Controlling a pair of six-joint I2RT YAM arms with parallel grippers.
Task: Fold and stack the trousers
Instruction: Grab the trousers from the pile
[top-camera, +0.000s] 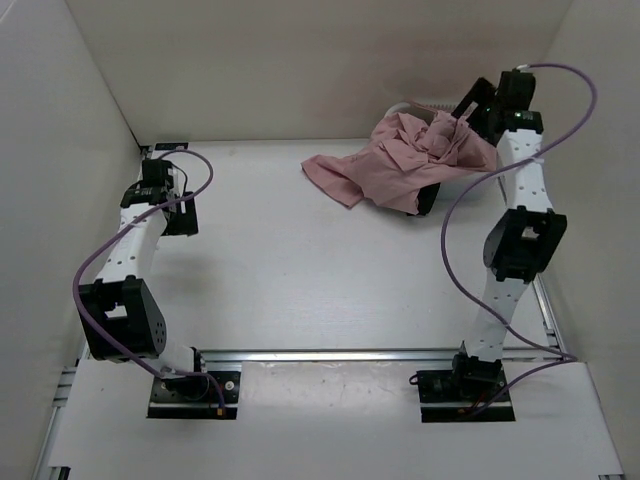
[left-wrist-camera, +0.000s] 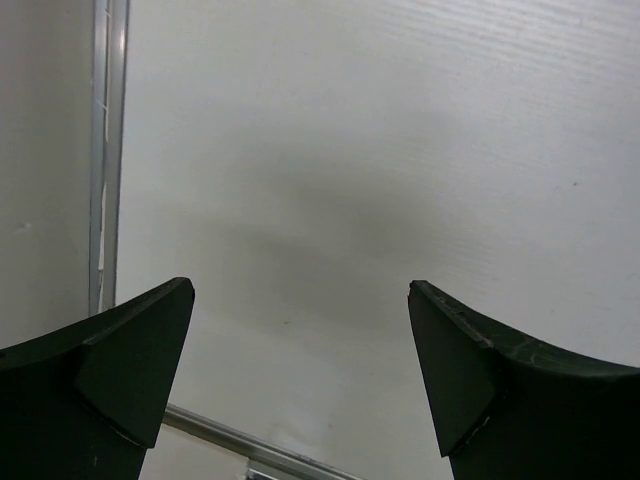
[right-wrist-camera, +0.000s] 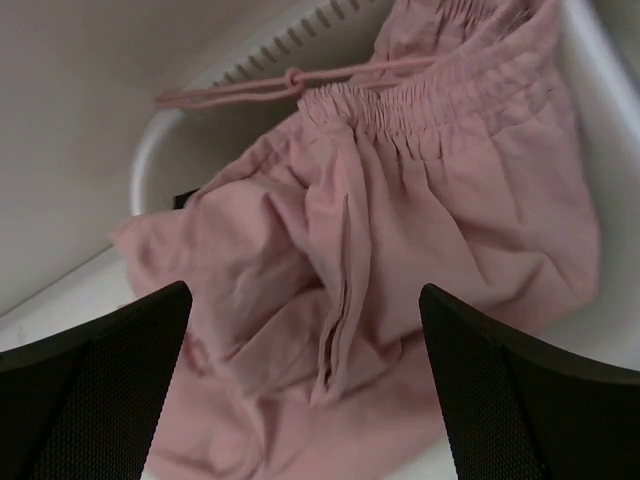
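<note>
The trousers lie crumpled at the far right of the table, partly draped over the rim of a white basket.

Risk: closing on the bunched heap may catch several layers, or only the drawstring. The garment would then lift as a knot instead of spreading flat. Trailing cloth may also snag on the basket rim.

The right end effector hovers just above the fabric near the gathered waistband, jaws fully apart, holding nothing. The left end effector stands over bare table, well apart from the garment, jaws equally wide and empty.
</note>
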